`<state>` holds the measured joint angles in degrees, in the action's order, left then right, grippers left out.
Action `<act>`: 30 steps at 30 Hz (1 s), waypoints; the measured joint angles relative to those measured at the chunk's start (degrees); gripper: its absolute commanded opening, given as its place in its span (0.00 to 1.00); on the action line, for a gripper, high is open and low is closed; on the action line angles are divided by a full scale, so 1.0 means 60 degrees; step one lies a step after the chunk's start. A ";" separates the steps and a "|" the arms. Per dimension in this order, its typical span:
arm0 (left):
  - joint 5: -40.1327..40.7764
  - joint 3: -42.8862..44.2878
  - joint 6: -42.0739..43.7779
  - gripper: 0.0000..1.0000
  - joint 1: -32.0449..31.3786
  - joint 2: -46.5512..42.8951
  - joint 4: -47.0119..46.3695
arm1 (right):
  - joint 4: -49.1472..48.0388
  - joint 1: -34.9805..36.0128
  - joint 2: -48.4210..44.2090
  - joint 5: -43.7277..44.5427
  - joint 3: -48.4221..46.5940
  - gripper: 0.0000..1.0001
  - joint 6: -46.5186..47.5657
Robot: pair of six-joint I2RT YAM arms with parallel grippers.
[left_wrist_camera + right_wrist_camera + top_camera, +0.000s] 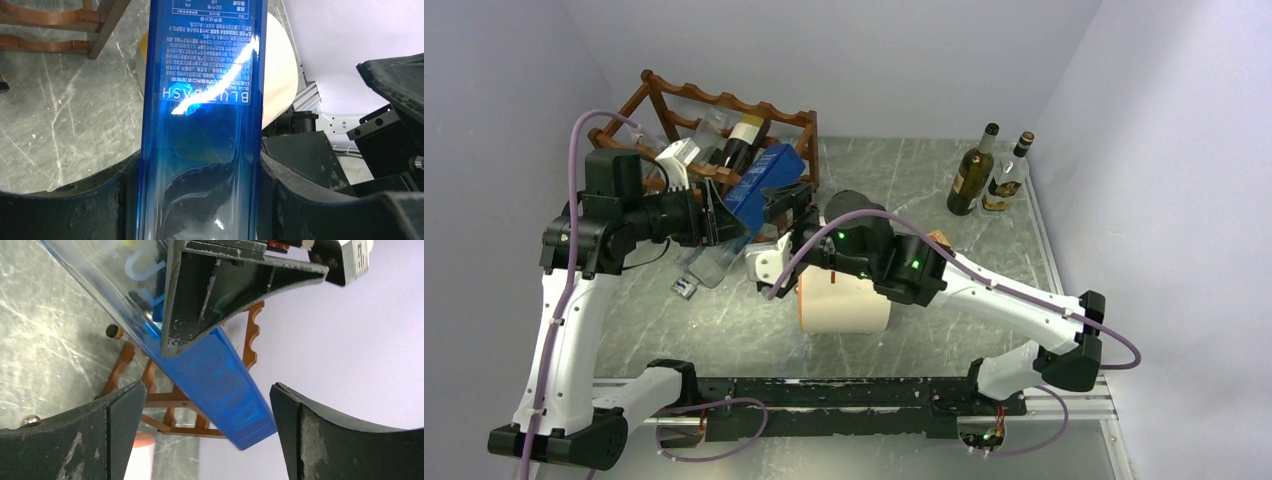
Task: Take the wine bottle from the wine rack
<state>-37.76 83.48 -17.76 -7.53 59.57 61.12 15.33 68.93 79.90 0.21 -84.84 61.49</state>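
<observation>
Left end effector clamps wine bottle, neck pointing near-left; right end effector released.

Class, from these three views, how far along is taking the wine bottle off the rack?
Done: the left gripper is shut on the blue bottle. In hand: it holds the bottle tilted in front of the wine rack; the right gripper is open by its base, not touching. Left: getting it clear, which these views cannot confirm, and setting it down.
</observation>
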 measured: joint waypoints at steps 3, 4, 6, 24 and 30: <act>0.0084 -0.0018 0.0058 0.07 -0.0106 -0.0018 0.0153 | 0.0171 0.0000 0.0280 -0.0109 -0.0229 1.00 0.0736; 0.0098 -0.0018 0.0073 0.07 -0.0124 -0.0029 0.0182 | 0.0255 0.0007 0.0423 -0.0142 -0.0335 1.00 0.0965; 0.0127 -0.0018 0.0106 0.07 -0.0175 -0.0055 0.0229 | 0.0386 0.0007 0.0692 -0.0168 -0.0499 1.00 0.1322; 0.0495 -0.0018 0.0299 0.07 -0.0426 -0.0080 0.0364 | 0.1322 -0.0317 0.2554 -0.0259 -0.1927 0.75 0.2871; 0.0543 -0.0018 0.0368 0.07 -0.0466 -0.0069 0.0412 | 0.1515 -0.0495 0.2703 -0.0419 -0.2142 0.57 0.3253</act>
<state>-34.50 83.37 -15.55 -10.33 59.16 63.59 24.43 65.95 96.12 -2.31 -97.69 81.01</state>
